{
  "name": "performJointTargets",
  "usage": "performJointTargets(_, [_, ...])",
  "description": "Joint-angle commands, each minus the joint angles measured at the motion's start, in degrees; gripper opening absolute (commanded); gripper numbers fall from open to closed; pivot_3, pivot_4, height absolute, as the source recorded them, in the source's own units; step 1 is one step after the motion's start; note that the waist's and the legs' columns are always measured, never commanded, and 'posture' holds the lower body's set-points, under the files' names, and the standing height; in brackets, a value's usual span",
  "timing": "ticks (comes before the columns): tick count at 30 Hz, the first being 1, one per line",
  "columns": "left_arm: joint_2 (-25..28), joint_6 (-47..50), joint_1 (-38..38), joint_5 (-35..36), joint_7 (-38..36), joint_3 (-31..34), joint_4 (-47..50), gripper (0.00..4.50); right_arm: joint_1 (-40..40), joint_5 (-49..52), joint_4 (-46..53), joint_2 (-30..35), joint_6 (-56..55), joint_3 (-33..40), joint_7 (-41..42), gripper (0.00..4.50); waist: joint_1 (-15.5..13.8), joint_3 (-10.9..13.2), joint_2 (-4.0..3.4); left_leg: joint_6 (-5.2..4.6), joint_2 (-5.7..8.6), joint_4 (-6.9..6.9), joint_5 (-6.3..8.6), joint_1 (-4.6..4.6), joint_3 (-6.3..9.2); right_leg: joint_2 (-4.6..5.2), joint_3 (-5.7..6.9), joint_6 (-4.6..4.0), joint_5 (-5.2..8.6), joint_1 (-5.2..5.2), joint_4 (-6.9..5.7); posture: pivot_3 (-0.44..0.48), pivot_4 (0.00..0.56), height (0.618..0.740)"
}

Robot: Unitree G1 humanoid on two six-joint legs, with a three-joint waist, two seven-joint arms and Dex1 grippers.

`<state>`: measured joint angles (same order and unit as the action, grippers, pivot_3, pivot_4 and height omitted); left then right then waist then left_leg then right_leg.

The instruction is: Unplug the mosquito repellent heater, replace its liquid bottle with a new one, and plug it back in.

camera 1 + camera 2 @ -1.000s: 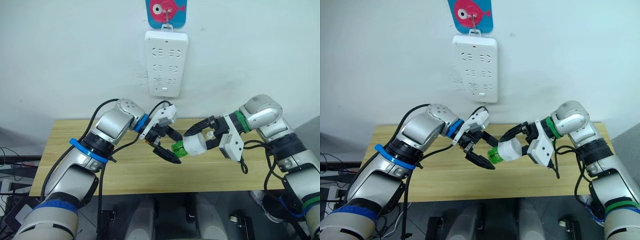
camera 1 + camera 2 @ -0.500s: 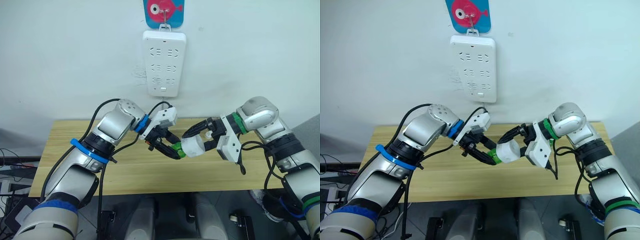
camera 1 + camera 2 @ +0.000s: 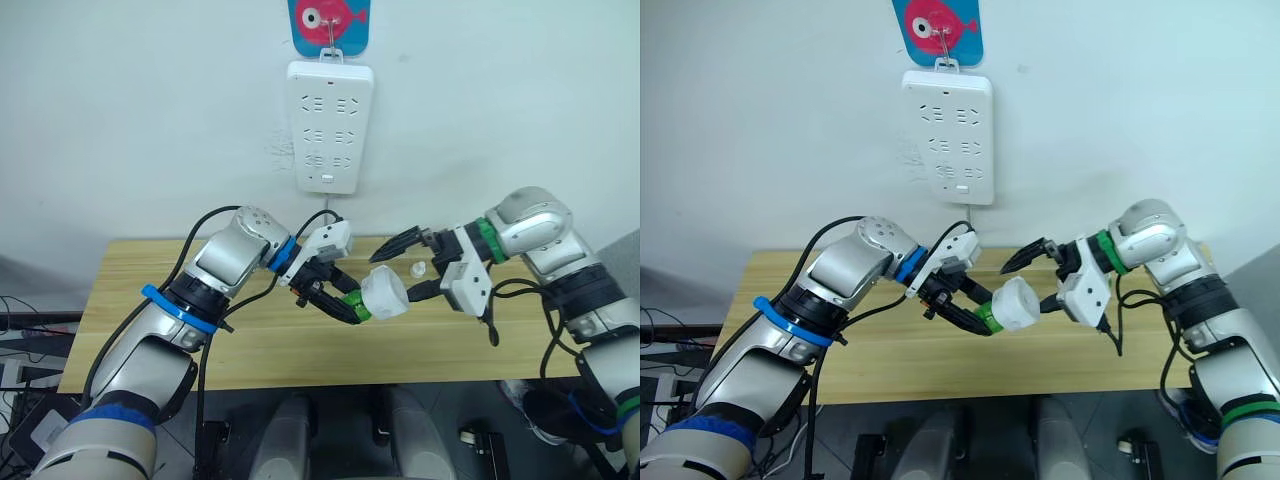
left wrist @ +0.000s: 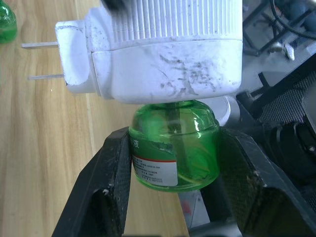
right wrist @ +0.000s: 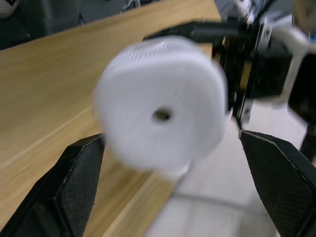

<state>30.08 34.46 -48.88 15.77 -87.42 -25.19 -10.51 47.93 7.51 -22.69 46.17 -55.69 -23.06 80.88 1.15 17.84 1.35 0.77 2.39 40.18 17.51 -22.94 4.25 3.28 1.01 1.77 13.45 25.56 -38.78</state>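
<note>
The white mosquito repellent heater [image 3: 386,293] hangs above the table between my two arms, its prongs [image 4: 42,60] bare. A translucent green liquid bottle [image 4: 175,143] sticks out of its underside, and my left gripper [image 3: 346,304] is shut on that bottle. My right gripper [image 3: 410,267] stands open around the heater's vent end [image 5: 160,116], both fingers apart from it. A second green bottle [image 4: 5,22] rests on the table; I cannot tell which is the new one. A tiny white cap [image 3: 418,268] lies on the table behind the right gripper.
A white power strip [image 3: 330,125] hangs on the wall above the table's back edge, all sockets free, under a blue and pink fish hook. The wooden table [image 3: 150,320] is narrow, with its front edge close below both grippers.
My left gripper closed on the green bottle. My right gripper opened, let go of the heater and barely moved, leaving the heater carried by the left alone.
</note>
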Motion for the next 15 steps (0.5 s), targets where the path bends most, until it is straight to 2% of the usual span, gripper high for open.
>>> performJointTargets(1, [-1.43, -4.93, 3.20, 2.94, 4.26, 6.93, 3.11, 2.22, -5.69, 1.88, 0.75, 6.54, 4.50, 6.30, -2.62, 4.50, -0.22, -0.01, -0.01, 0.00, 0.00, 0.00, 0.00, -0.01, -0.02, 0.00, -0.01, 0.00, 0.00, 0.00, 0.01, 0.012, 0.247, 0.740])
performJointTargets(2, [-2.79, -6.64, 4.90, 3.30, 7.07, 9.01, 3.48, 2.22, -7.90, 1.38, 1.15, 8.07, 7.11, 8.33, -4.72, 4.50, -0.30, -0.01, -0.01, 0.00, 0.01, -0.01, 0.00, -0.01, -0.03, 0.03, -0.04, 0.00, 0.00, 0.00, 0.03, 0.010, 0.247, 0.740])
performJointTargets(4, [-6.39, -10.22, 8.95, 3.46, 14.16, 12.95, 4.82, 2.22, -14.88, 4.02, 6.52, 10.65, 21.51, 13.10, -10.38, 4.50, -0.33, -0.05, -0.04, 0.00, 0.01, 0.01, 0.00, -0.01, -0.07, 0.05, -0.05, 0.00, 0.00, 0.01, -0.02, -0.001, 0.244, 0.740])
performJointTargets(7, [-11.75, -16.17, 15.10, 3.20, 22.44, 16.74, 8.43, 2.22, -29.32, 18.50, 26.49, 12.23, 54.96, 20.89, -24.27, 4.50, -0.65, -0.15, -0.01, 0.00, -0.01, 0.02, 0.00, -0.01, -0.07, 0.08, -0.07, 0.00, 0.00, 0.02, -0.13, -0.016, 0.243, 0.740])
performJointTargets(9, [-14.30, -22.11, 17.61, 1.31, 26.66, 17.64, 9.21, 2.22, -36.28, 28.42, 38.76, 10.94, 70.13, 25.03, -34.28, 4.50, -0.52, -0.19, -0.03, 0.00, -0.06, 0.01, 0.00, 0.02, -0.11, 0.06, -0.10, 0.00, 0.00, 0.04, -0.18, -0.023, 0.245, 0.740])
performJointTargets(12, [-17.64, -27.51, 20.24, -0.81, 33.48, 18.43, 9.15, 2.22, -42.49, 40.75, 52.85, 6.33, 84.01, 28.67, -49.12, 4.50, -0.51, -0.37, 0.01, 0.05, -0.12, 0.02, -0.03, 0.08, -0.16, 0.04, -0.14, 0.00, 0.00, 0.01, -0.21, -0.041, 0.245, 0.740])
performJointTargets(15, [-19.83, -31.52, 21.28, -3.66, 38.67, 17.67, 7.99, 2.22, -42.85, 44.78, 60.07, -0.02, 90.57, 28.41, -60.90, 4.50, -0.53, -0.69, 0.03, 0.09, -0.11, 0.04, -0.05, 0.18, -0.24, 0.02, -0.22, 0.00, 0.00, -0.12, -0.14, -0.049, 0.248, 0.740])
